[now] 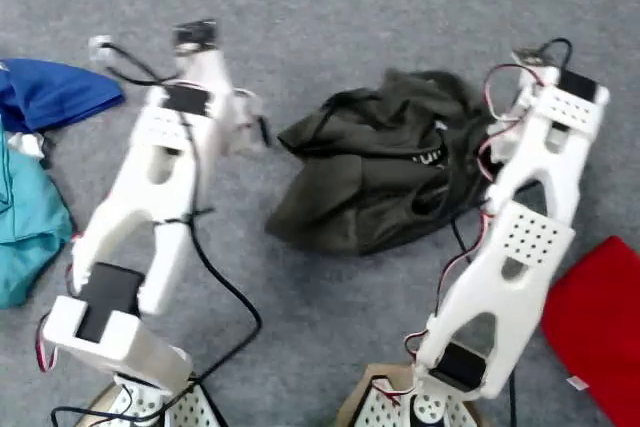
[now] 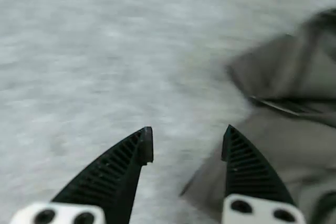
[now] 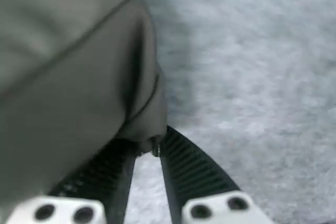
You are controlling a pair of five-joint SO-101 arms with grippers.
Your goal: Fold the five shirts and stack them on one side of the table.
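- Right gripper (image 3: 155, 148) was clamped on an edge of the olive shirt (image 1: 385, 162), at the table's (image 1: 320, 17) centre.
- Left gripper (image 2: 189, 140) stood spread apart just beside it.
- Red shirt (image 1: 600, 327) was cut off at the right edge.

I see a table (image 1: 330, 27) covered in a grey, felt-like surface. A dark olive shirt (image 1: 380, 167) lies crumpled in a heap near its middle. At the left edge a blue shirt (image 1: 50, 92) lies bunched toward the far side, with a teal shirt (image 1: 25, 217) just beside it, nearer. A red shirt (image 1: 600, 317) lies at the near right corner, apart from the olive one.
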